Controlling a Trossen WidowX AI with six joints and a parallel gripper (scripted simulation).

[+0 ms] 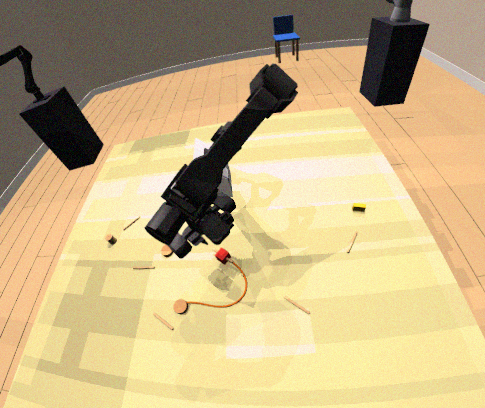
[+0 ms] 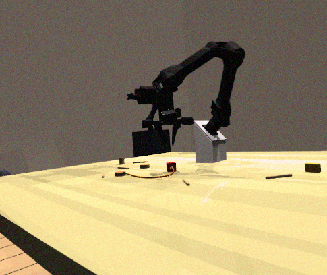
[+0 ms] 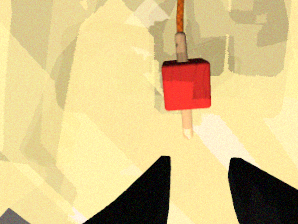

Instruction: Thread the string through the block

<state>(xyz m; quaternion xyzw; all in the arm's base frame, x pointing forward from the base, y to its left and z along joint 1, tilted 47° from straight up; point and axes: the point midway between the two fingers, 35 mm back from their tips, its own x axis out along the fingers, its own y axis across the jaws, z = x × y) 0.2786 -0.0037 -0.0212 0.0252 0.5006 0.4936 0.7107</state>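
The red block (image 1: 222, 255) (image 2: 170, 165) (image 3: 186, 86) sits on the table. The wooden stick (image 3: 187, 123) runs through its hole: the bare end sticks out on the side nearer the fingers in the wrist view, and the string end sticks out on the far side. The orange string (image 1: 246, 285) (image 2: 148, 177) (image 3: 180, 16) curves from there to the round button (image 1: 180, 306) (image 2: 120, 174). My gripper (image 3: 198, 165) is partly open and empty. It hangs above the table, with the stick's bare end just ahead of the fingertips in the wrist view.
Loose sticks lie around, among them one at the front (image 1: 297, 305), one near the button (image 1: 163, 321) and one at the right (image 1: 352, 242) (image 2: 278, 176). A yellow block (image 1: 359, 206) (image 2: 313, 168) is at the right. A wooden disc (image 1: 166, 251) (image 2: 144, 166) and a small cylinder (image 1: 111, 239) (image 2: 121, 161) are at the left.
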